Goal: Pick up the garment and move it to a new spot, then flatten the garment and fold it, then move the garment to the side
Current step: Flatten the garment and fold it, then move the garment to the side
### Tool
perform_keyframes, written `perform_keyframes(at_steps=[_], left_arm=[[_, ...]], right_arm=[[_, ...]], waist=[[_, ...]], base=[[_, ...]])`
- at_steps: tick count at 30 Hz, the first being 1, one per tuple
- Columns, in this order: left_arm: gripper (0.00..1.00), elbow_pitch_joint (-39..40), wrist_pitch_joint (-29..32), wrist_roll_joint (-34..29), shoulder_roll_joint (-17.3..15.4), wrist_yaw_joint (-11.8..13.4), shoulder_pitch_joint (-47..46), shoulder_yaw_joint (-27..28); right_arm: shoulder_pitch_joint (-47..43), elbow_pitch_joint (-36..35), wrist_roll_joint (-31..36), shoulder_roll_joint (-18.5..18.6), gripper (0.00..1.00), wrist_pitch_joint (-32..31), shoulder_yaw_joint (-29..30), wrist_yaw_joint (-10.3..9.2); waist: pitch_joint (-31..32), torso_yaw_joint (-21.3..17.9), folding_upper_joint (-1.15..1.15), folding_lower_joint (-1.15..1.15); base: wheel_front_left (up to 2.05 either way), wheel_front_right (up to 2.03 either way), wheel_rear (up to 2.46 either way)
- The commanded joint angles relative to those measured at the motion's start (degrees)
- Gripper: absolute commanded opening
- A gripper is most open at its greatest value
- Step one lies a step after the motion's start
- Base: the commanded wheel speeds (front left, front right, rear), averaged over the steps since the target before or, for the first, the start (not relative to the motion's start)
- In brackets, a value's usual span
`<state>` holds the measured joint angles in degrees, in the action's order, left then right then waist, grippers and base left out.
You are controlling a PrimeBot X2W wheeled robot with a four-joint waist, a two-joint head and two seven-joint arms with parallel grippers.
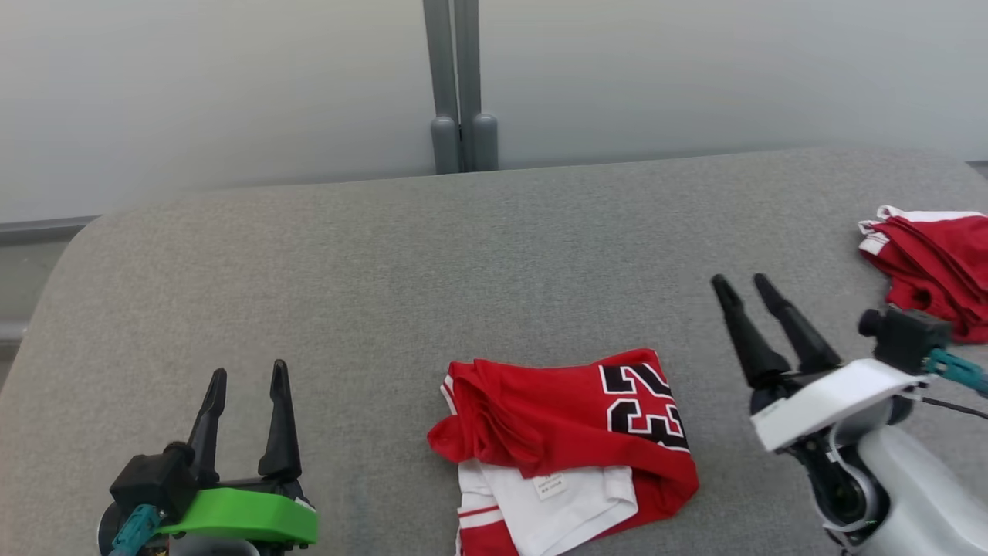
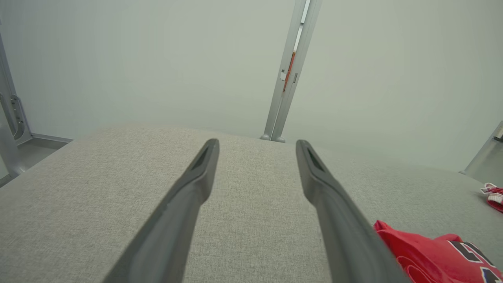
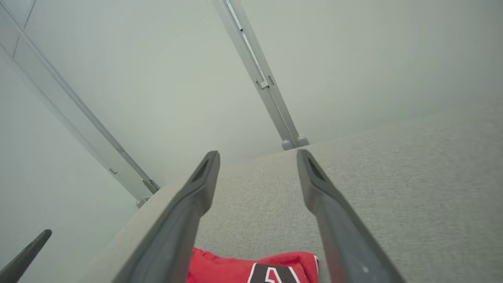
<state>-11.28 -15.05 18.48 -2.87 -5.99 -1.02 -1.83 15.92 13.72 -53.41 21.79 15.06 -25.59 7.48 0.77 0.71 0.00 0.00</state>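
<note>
A red garment (image 1: 567, 440) with a black and white "23" and white trim lies crumpled near the front of the grey padded table (image 1: 386, 270). It also shows low right in the left wrist view (image 2: 436, 255) and between the fingers at the bottom of the right wrist view (image 3: 255, 267). My left gripper (image 1: 248, 378) stands open at the lower left, well apart from the garment, nothing between its fingers (image 2: 196, 173). My right gripper (image 1: 741, 282) is open to the garment's right, tilted leftward and clear of the cloth.
A second red and white garment (image 1: 934, 262) lies bunched at the table's right edge, seen too in the left wrist view (image 2: 493, 194). A grey post (image 1: 461, 85) rises behind the table against a pale wall. The table's left corner is rounded.
</note>
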Motion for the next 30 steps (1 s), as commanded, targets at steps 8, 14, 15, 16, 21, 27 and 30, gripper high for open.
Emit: perform_keyframes(at_steps=[8,14,15,16,21,27,30], left_arm=[[1.0,1.46,-0.14,1.46,-0.08,0.85,1.5,-0.11],[1.0,1.49,-0.14,1.32,-0.08,0.99,1.42,-0.56],[1.0,1.49,-0.14,1.26,-0.08,0.95,1.39,-0.59],[1.0,1.53,-0.14,1.23,-0.08,0.93,1.38,-0.58],[1.0,1.77,-0.14,1.16,-0.08,0.95,1.53,-0.31],[1.0,2.34,-0.14,0.98,-0.08,1.32,1.92,-0.41],[1.0,2.71,-0.14,0.56,-0.08,1.74,1.9,-0.52]], right_arm=[[-8.69,-1.52,10.26,-0.46,1.0,0.12,13.84,0.03],[-10.79,0.4,14.29,-2.06,1.0,0.12,14.81,0.03],[-10.82,0.67,14.6,-2.27,1.0,0.12,14.83,0.03],[-10.86,0.83,14.68,-2.34,1.0,0.12,14.83,0.03],[-10.53,2.01,15.46,-2.5,1.0,-0.36,14.49,0.03],[-9.29,3.24,16.04,-2.3,1.0,-2.3,13.15,0.03],[-7.86,4.73,17.63,-2.16,1.0,-3.4,12.25,0.03]], waist=[[0.65,-4.24,0.0,0.0],[0.78,-4.26,0.0,0.0],[0.81,-4.15,0.0,0.0],[0.83,-4.08,0.0,0.0],[1.03,-3.56,0.0,0.0],[1.19,-2.78,0.0,0.0],[1.17,-2.18,0.0,0.0]], base=[[0.0,0.0,0.0],[0.0,0.0,0.0],[0.0,0.0,0.0],[0.0,0.0,0.0],[0.0,0.0,0.0],[0.0,0.0,0.0],[0.0,0.0,0.0]])
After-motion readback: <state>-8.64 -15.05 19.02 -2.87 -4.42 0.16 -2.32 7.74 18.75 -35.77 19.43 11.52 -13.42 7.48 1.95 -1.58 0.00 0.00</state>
